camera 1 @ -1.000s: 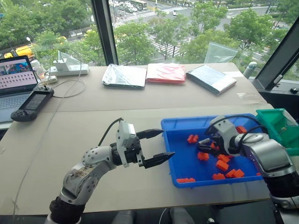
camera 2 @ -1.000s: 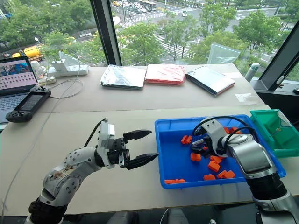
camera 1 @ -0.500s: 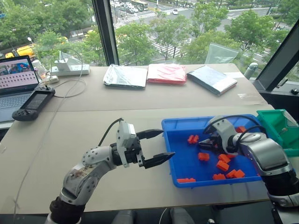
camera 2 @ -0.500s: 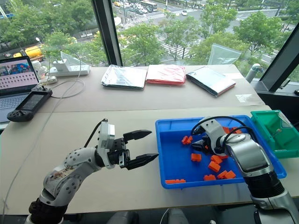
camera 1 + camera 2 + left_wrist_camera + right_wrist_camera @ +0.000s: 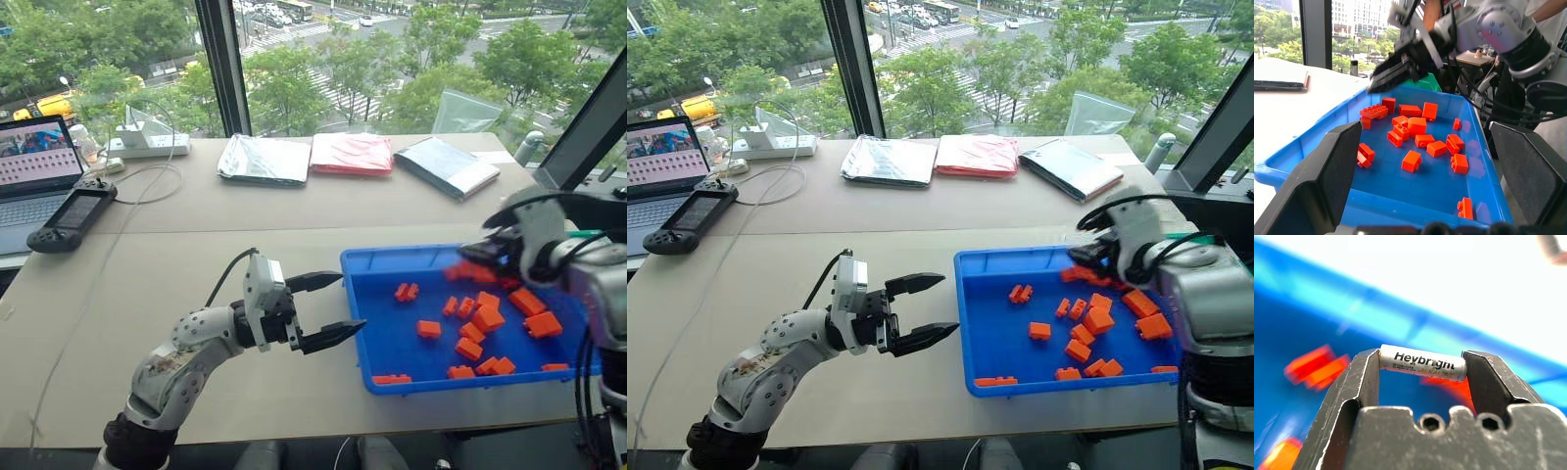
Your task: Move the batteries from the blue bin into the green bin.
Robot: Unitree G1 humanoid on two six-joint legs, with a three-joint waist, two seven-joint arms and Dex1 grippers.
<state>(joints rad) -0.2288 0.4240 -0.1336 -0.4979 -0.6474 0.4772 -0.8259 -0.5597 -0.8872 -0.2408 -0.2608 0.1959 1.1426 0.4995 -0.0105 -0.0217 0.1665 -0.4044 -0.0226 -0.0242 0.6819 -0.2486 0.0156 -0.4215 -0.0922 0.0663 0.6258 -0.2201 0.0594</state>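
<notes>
A small, rigid, smooth battery [image 5: 1422,369] is held end-to-end by the right end effector [image 5: 1422,377]; slipping is likely.

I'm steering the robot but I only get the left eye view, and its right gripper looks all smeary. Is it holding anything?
Observer: Yes. In the right wrist view, the right gripper pinches a silver battery by its two ends.
Operator: Is there writing on it?
Observer: Yes, the label reads Heybright, with alkaline underneath.
Operator: I can't find the green bin. Where is it?
Observer: The left wrist view shows a bit of the green bin just past the far wall of the blue bin, behind the right gripper.
</notes>
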